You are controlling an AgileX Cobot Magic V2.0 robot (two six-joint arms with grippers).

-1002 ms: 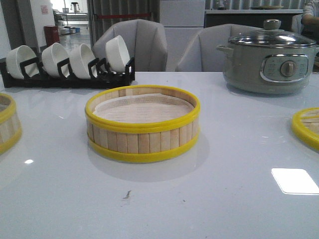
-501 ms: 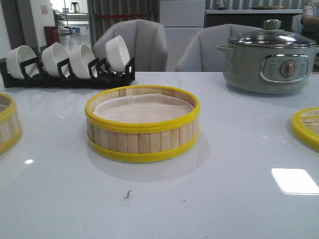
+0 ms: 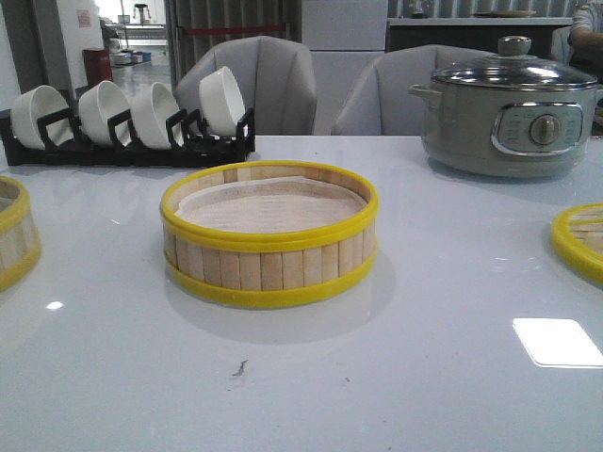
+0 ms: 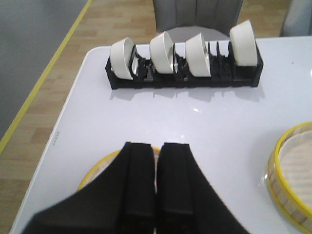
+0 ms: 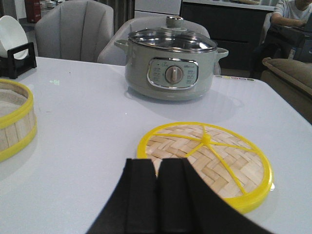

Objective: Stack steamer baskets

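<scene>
Yellow-rimmed centre steamer basket [image 3: 269,234] was seen at table [image 3: 424,377] middle, paper-lined. Second basket [image 3: 14,235] sat at far left edge, woven lid [image 5: 207,158] at right edge. Nothing was stacked; all stacking was left. Left gripper [image 4: 156,195] and right gripper [image 5: 157,200] were clenched, nothing grasped.
</scene>
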